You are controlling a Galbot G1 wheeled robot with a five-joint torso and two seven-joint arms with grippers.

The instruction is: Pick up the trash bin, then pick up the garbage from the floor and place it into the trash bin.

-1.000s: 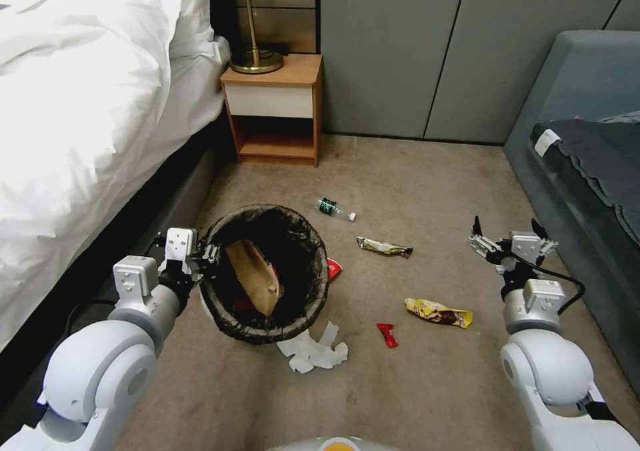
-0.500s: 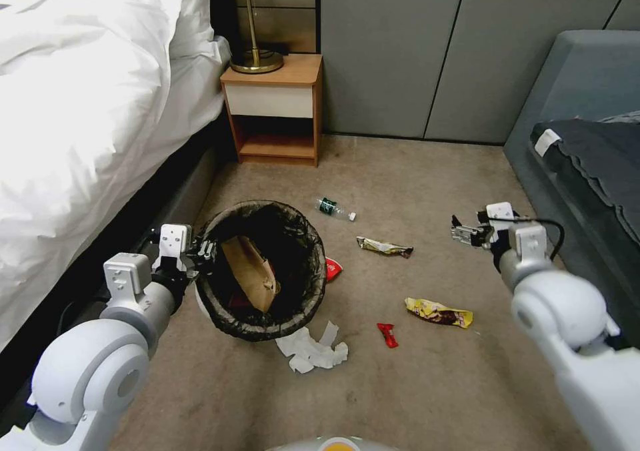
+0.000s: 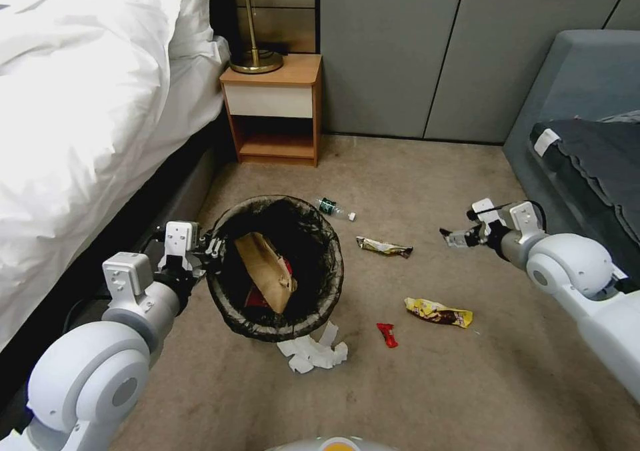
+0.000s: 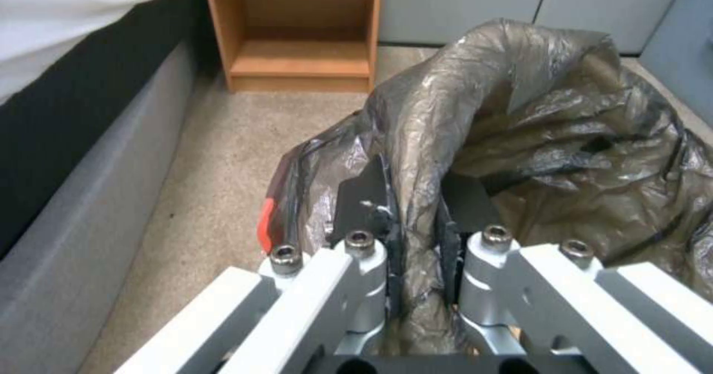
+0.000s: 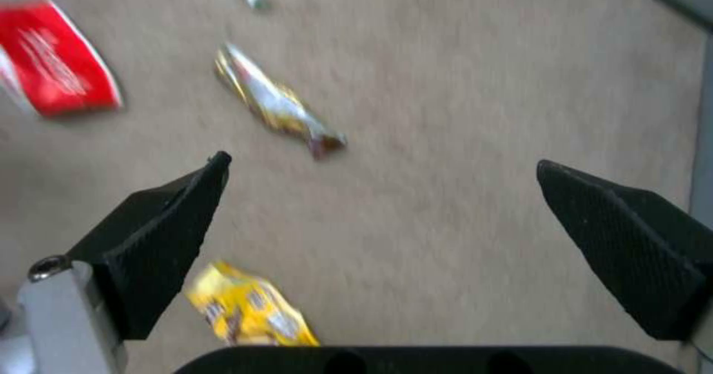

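The trash bin (image 3: pixel 335 274), white with a dark bag liner (image 4: pixel 565 140) folded over its rim, is tilted beside the bed. My left gripper (image 3: pixel 212 246) is shut on its near-left rim; in the left wrist view my left gripper (image 4: pixel 416 223) pinches the liner. A tan paper bag (image 3: pixel 267 279) lies inside. The garbage on the carpet: a small bottle (image 3: pixel 333 208), an olive wrapper (image 3: pixel 385 247), a yellow wrapper (image 3: pixel 439 311), a small red packet (image 3: pixel 387 335) and white tissue (image 3: pixel 312 352). My right gripper (image 3: pixel 452 238) is open and empty above the carpet, right of the olive wrapper (image 5: pixel 278 103).
A white bed (image 3: pixel 87 104) runs along the left, a wooden nightstand (image 3: pixel 277 107) with a lamp stands at the back, and a grey sofa (image 3: pixel 580 144) is on the right. A red-and-white packet (image 5: pixel 55 73) lies beside the bin, and the yellow wrapper (image 5: pixel 245 310) lies below my right gripper (image 5: pixel 382 164).
The trash bin has shifted right and away from me in my left gripper, covering the red packet beside it. My right arm swung forward and left, its gripper turned toward the floor.
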